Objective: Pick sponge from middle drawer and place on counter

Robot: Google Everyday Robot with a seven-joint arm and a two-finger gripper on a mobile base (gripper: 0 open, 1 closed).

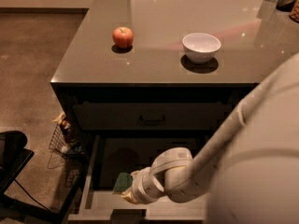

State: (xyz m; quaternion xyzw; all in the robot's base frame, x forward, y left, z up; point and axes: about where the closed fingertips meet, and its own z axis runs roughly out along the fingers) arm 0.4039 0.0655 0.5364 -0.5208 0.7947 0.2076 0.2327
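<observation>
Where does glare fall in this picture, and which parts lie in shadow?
Camera view: pale glare washes the far half of the glossy grey-brown counter; the round red apple and white round bowl cast dark shadows at their bases; the open dark grey middle drawer lies dim, where the gripper holds the small green-faced sponge.

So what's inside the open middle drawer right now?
In the middle drawer the sponge is at the front left, held in the gripper. The arm covers the right half.
</observation>
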